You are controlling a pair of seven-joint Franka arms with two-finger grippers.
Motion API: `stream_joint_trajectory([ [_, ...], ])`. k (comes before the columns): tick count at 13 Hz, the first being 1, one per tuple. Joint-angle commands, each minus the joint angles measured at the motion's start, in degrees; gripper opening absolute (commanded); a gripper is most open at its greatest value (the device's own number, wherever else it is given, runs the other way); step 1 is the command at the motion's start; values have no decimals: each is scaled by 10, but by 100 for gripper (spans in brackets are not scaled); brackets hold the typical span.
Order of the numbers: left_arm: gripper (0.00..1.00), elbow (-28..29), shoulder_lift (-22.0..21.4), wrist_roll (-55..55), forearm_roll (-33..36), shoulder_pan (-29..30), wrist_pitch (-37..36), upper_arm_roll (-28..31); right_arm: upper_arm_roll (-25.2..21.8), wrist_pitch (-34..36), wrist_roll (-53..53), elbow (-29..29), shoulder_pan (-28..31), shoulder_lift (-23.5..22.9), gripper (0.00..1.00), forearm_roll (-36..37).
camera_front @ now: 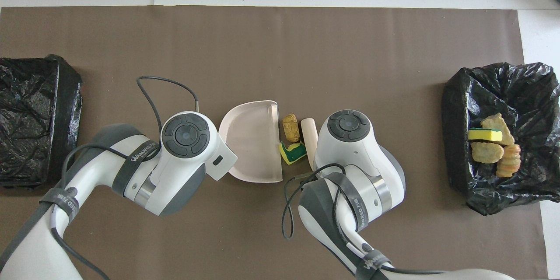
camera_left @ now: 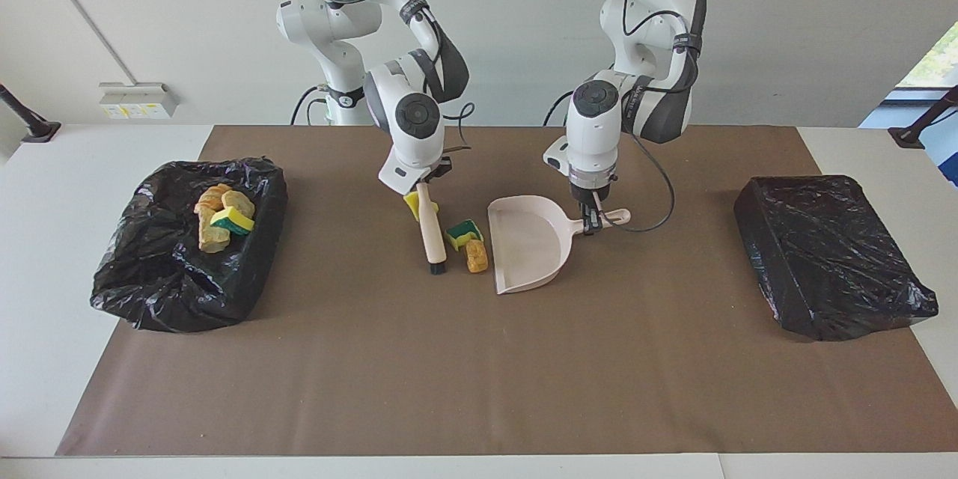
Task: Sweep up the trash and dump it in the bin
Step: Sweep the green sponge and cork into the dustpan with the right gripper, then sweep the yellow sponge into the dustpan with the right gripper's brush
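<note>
My right gripper [camera_left: 421,182] is shut on the top of a wooden brush [camera_left: 432,230], whose bristles rest on the brown mat. Tucked against the brush handle is a yellow sponge bit [camera_left: 411,203]. A green-backed sponge [camera_left: 464,231] and a brown cork-like lump [camera_left: 475,257] lie between the brush [camera_front: 309,139] and the mouth of a pink dustpan [camera_left: 526,245]. My left gripper [camera_left: 593,215] is shut on the dustpan's handle. In the overhead view both wrists hide the grippers; the lump [camera_front: 290,125] and the sponge [camera_front: 293,152] sit at the dustpan's [camera_front: 253,142] open edge.
A black-bag-lined bin [camera_left: 247,269] at the right arm's end of the table holds several scraps [camera_left: 221,218]; the bin [camera_front: 525,92] and scraps [camera_front: 492,140] show from overhead too. A closed black-wrapped box [camera_left: 831,254] sits at the left arm's end.
</note>
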State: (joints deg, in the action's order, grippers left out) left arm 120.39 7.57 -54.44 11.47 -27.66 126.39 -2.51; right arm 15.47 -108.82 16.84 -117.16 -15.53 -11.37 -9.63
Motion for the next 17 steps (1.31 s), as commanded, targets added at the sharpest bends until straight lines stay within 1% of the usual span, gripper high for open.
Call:
stream_joint_trajectory([
  [1, 0, 30, -22, 13, 14, -7, 14, 5, 5, -9, -6, 30, -8, -20, 0, -84],
  [3, 0, 35, -23, 13, 14, -6, 19, 5, 5, -18, -70, 34, -18, -21, 0, -196],
  [4, 0, 38, -24, 16, 14, -6, 27, 5, 4, -19, -79, 46, -16, -22, 0, -223],
  [5, 0, 38, -23, 16, 14, -6, 31, 5, 4, -9, -70, 66, -16, -22, 0, -225],
  [6, 0, 39, -24, 17, 14, -6, 31, 5, 3, 3, -53, 70, -10, -9, 0, -220],
  [7, 0, 39, -24, 17, 14, -6, 31, 5, -3, 46, -40, 71, -6, 19, 0, -208],
  [8, 0, 39, -23, 17, 14, -5, 31, 5, -6, 85, -31, 66, 5, 50, 0, -169],
  [9, 0, 39, -23, 17, 14, -5, 31, 5, -5, 123, -10, 59, 21, 76, 0, -107],
  [10, 0, 39, -23, 18, 14, -4, 31, 5, -4, 167, 11, 50, 23, 94, 0, -56],
  [11, 0, 39, -23, 18, 14, -2, 31, 5, -4, 183, 44, 21, 17, 116, 0, -4],
  [12, 0, 39, -23, 18, 14, -1, 31, 5, 0, 179, 70, -28, 16, 148, 0, 24],
  [13, 0, 39, -23, 18, 14, -1, 32, 5, 0, 179, 73, -71, 16, 179, 0, 35],
  [14, 0, 39, -23, 20, 14, -1, 38, 5, 0, 175, 73, -107, 19, 200, 0, 50],
  [15, 0, 39, -23, 21, 14, -1, 38, 5, -1, 164, 72, -132, 24, 207, 0, 57],
  [17, 0, 39, -23, 21, 14, -3, 38, 5, 0, 105, 75, -158, 25, 189, 0, 58],
])
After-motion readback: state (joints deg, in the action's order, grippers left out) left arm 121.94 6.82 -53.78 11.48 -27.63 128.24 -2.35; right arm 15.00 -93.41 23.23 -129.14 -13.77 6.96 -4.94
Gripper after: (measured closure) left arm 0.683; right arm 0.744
